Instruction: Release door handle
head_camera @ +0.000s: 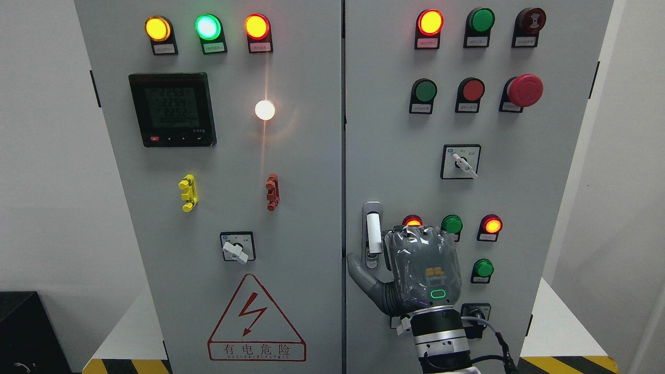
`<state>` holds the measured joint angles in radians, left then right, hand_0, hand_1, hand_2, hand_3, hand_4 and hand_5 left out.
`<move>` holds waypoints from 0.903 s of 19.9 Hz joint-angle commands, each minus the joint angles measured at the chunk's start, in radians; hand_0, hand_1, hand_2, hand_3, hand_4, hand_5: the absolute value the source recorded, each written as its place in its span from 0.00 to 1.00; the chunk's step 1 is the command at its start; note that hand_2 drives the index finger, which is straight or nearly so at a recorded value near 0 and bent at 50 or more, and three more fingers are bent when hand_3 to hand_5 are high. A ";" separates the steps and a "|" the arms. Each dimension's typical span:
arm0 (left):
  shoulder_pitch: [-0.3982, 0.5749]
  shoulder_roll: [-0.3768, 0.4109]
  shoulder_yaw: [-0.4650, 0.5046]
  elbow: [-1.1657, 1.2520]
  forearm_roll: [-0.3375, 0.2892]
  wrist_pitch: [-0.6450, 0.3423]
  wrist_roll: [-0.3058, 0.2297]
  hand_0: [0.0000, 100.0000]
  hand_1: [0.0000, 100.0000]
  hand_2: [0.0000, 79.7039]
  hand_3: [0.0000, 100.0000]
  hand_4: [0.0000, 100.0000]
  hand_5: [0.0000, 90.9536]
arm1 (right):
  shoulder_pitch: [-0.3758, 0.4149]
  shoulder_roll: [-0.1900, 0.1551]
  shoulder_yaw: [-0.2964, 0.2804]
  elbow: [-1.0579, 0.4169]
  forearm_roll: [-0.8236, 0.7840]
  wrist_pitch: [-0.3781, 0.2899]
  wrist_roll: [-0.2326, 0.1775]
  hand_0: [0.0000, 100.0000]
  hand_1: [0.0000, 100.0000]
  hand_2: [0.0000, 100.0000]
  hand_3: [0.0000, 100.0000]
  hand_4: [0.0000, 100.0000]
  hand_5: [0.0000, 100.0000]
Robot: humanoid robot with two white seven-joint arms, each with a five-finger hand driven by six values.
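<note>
The door handle (372,232) is a white upright lever on a grey lock plate, at the left edge of the right cabinet door (395,156). My right hand (400,249) comes up from the bottom edge and sits just right of the handle, its back to the camera. Its thumb (359,272) sticks out to the left below the lever, apart from it. The lever shows in full with nothing wrapped around it. The hand is closed. My left arm does not show.
Lit lamps, push buttons (452,224) and a rotary switch (461,162) cover the right door around the hand. A red emergency stop (524,90) sits higher up. The left door (228,208) carries a meter (172,109), another switch and a warning triangle. Striped floor marking (566,363) runs below.
</note>
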<state>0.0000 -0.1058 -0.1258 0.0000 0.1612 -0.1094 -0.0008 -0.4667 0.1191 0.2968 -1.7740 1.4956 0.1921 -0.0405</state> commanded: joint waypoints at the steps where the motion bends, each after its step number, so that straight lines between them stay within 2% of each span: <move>1: -0.026 0.000 0.000 0.029 0.000 0.000 0.001 0.12 0.56 0.00 0.00 0.00 0.00 | -0.010 0.002 -0.004 0.031 0.000 0.003 0.001 0.26 0.26 0.97 1.00 1.00 1.00; 18: -0.026 0.000 0.000 0.029 0.001 0.000 0.001 0.12 0.56 0.00 0.00 0.00 0.00 | -0.010 0.002 -0.005 0.028 -0.001 0.027 0.001 0.34 0.32 0.97 1.00 1.00 1.00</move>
<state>0.0000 -0.1058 -0.1258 0.0000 0.1612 -0.1094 -0.0008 -0.4769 0.1207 0.2926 -1.7507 1.4955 0.2127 -0.0406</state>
